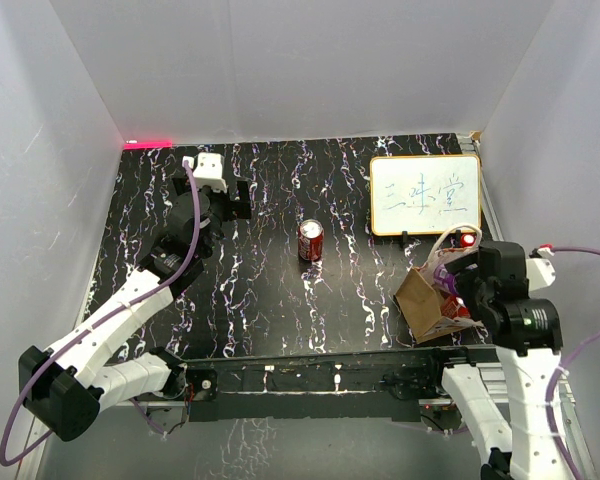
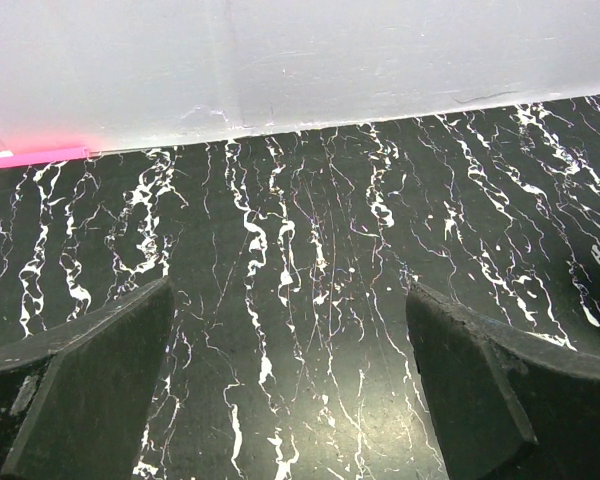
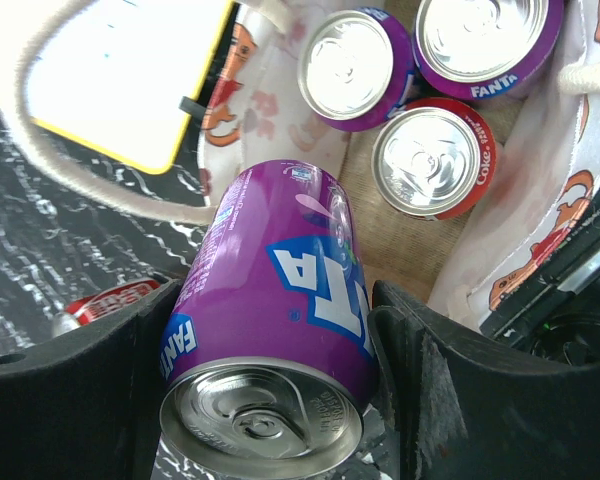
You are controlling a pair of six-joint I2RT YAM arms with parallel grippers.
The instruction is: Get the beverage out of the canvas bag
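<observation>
The tan canvas bag [image 1: 422, 300] with pale cream handles stands at the right near edge. My right gripper [image 1: 450, 272] is above its mouth, shut on a purple Fanta can [image 3: 275, 300] held between both fingers over the opening. Inside the bag [image 3: 420, 255] stand two more purple Fanta cans [image 3: 352, 65] and a red Coke can [image 3: 427, 160]. A red Coke can [image 1: 310, 241] stands upright on the table's middle; it also shows in the right wrist view [image 3: 110, 300]. My left gripper [image 2: 290, 390] is open and empty over bare table at the far left [image 1: 212, 205].
A white board with writing [image 1: 425, 195] and a yellow rim lies behind the bag. Pale walls enclose the black marbled table [image 1: 270, 300]. A pink strip [image 1: 148, 143] marks the far left corner. A metal rail [image 1: 310, 375] runs along the near edge.
</observation>
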